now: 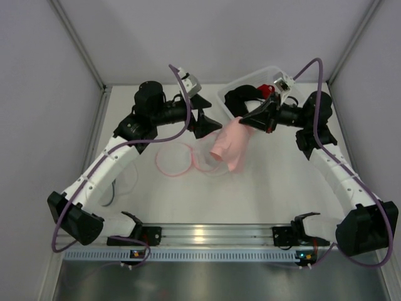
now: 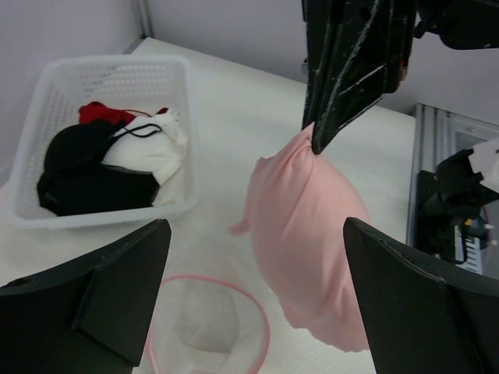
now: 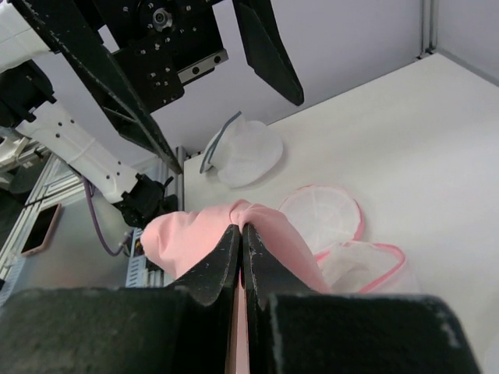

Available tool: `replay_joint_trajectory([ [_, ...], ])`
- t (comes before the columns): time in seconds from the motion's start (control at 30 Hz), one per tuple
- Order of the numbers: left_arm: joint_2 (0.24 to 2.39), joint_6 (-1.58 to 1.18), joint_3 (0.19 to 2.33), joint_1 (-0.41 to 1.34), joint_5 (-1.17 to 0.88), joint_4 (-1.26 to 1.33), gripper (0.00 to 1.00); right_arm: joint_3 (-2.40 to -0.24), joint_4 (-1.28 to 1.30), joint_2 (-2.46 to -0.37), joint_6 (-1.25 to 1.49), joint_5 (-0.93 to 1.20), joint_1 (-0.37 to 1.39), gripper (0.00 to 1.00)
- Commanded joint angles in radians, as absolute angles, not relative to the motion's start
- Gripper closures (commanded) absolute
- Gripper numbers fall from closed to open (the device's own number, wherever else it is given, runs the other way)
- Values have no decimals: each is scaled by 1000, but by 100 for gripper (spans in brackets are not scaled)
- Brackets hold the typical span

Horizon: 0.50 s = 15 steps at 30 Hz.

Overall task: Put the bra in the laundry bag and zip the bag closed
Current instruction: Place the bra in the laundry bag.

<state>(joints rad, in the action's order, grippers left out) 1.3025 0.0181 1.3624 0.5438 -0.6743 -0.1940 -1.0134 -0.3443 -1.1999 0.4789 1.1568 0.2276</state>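
Count: two grippers, one bra, one laundry bag, one basket.

Right gripper point(image 3: 242, 231): jaws pressed together, pinching a fold of the pink bra point(image 2: 312, 234), which hangs below the tips, off the table.

Left gripper point(image 1: 212, 116): fingers spread wide, nothing between them, facing the bra.

Laundry bag point(image 2: 204, 327): pink-rimmed mesh, flat on the table under the left gripper, beside the hanging bra.

Basket point(image 2: 109, 66): white, behind the right gripper. It holds one black garment point(image 2: 78, 175), one white point(image 2: 152, 148) and one red point(image 2: 101, 113).
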Motion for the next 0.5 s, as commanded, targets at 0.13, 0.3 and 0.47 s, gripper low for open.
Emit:
replay_joint_trajectory([
  [0.13,1356,-109,1425,564,-829,-175,2,-1072,-267,-1189,404,1092,241,100],
  [0.3,1374,-117,1428,624,-620,-199,2,-1066,-307,-1181,423,1115,242,100],
  [0.47,1446,-109,1453,650,-595,-210,2,-1071,-305,-1189,425,1126,244,100],
])
